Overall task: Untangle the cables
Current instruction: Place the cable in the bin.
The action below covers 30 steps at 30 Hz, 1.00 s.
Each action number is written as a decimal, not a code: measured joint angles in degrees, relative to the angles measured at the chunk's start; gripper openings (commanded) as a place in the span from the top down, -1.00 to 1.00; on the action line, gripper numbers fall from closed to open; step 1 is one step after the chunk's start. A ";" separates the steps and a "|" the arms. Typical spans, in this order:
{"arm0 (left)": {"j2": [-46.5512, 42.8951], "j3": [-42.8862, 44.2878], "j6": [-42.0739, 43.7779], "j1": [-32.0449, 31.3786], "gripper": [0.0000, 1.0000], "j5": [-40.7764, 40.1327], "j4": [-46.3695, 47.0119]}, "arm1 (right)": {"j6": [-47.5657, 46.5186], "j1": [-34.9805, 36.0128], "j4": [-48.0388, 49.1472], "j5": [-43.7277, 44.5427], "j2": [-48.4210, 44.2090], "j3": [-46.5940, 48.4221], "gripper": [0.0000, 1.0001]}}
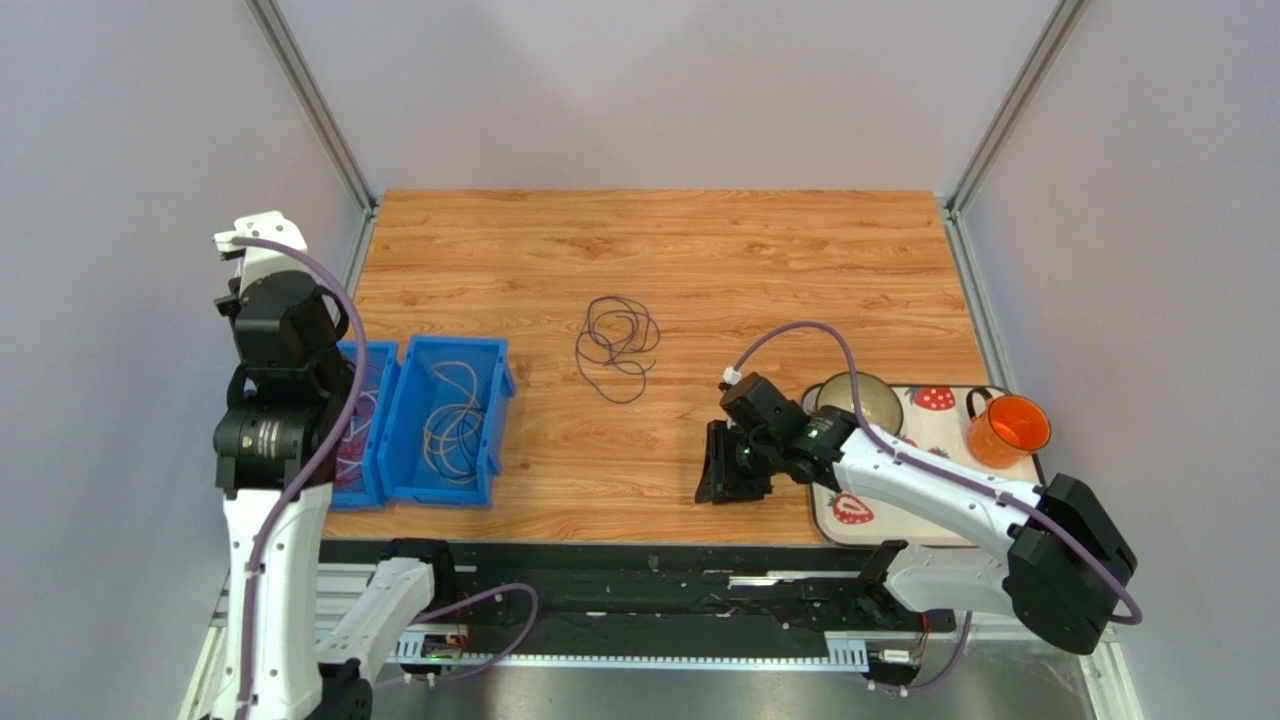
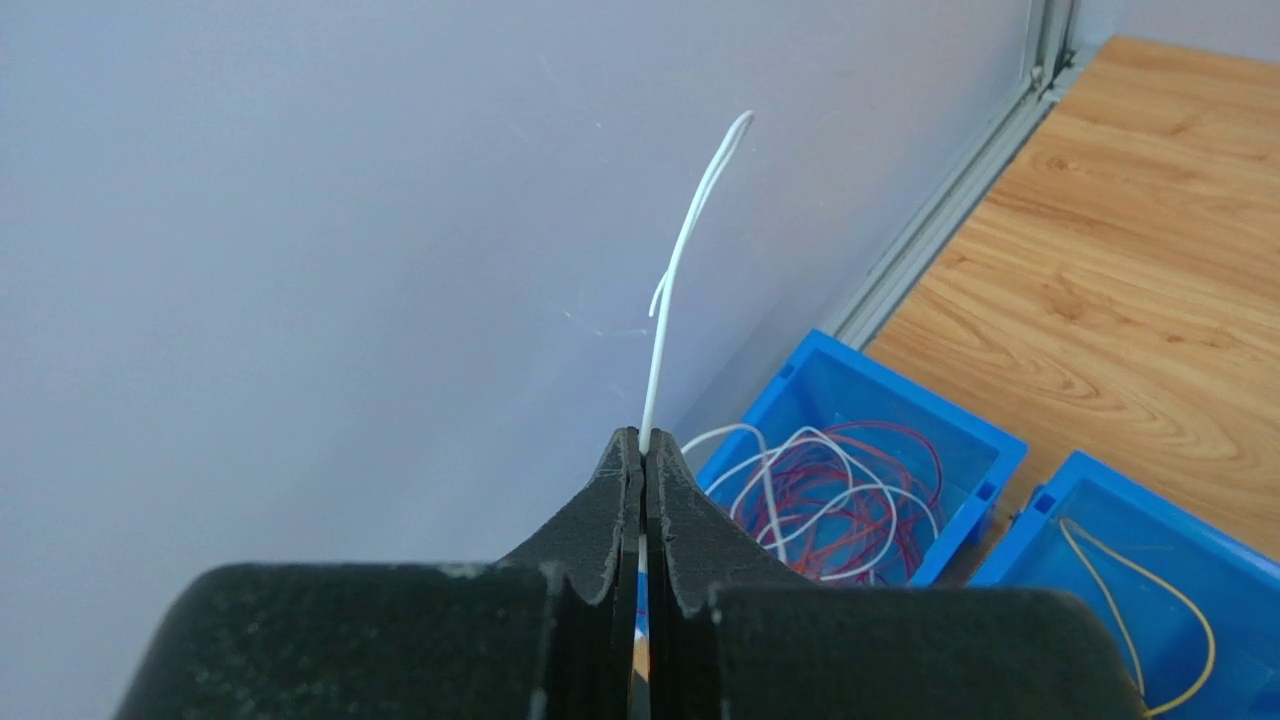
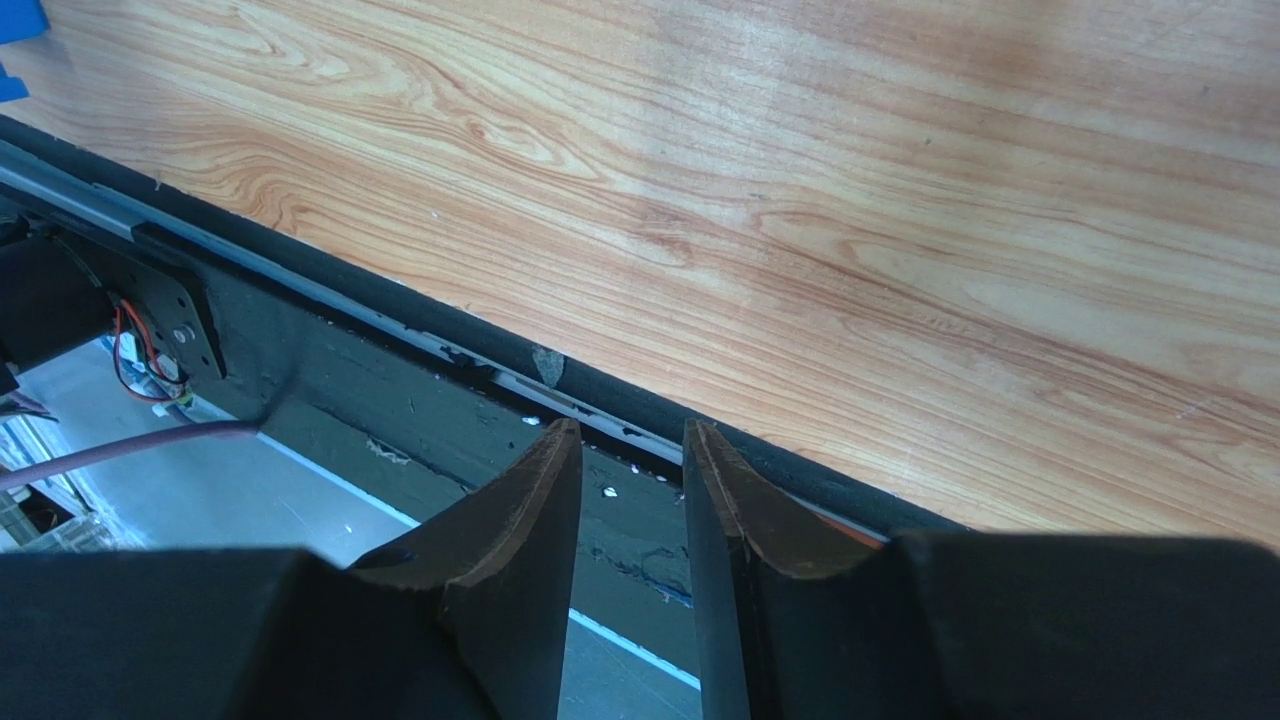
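My left gripper (image 2: 643, 438) is raised beside the left wall, shut on a thin white cable (image 2: 684, 270) that sticks up past its tips. Below it, a blue bin (image 2: 962, 435) holds red and white cables (image 2: 842, 503). A second blue bin (image 2: 1097, 488) holds a yellow cable (image 2: 1150, 593); in the top view its cables (image 1: 451, 428) look pale. A loose dark grey cable coil (image 1: 616, 345) lies on the wooden table. My right gripper (image 3: 631, 431) is open and empty, hanging low over the table's front edge (image 1: 732, 477).
A tray (image 1: 939, 428) at the right holds a bowl (image 1: 860, 402) and an orange cup (image 1: 1007, 431). The two bins (image 1: 496, 393) stand side by side at the left. The grey wall (image 2: 301, 225) is close to my left gripper. A black rail (image 3: 376, 375) runs below the table edge.
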 measured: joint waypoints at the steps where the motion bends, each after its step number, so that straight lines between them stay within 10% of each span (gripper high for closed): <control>1: 0.94 -0.59 -1.03 2.12 1.00 1.25 0.09 | -0.22 0.00 0.13 -0.17 0.35 0.00 0.31; 16: 4.55 -10.91 -16.02 22.34 1.00 20.87 4.24 | -1.79 0.00 -0.63 -1.03 2.51 2.43 0.32; 30: 1.86 -25.86 -28.68 27.28 1.00 29.49 9.25 | -0.59 0.20 -6.03 0.66 4.92 12.52 0.33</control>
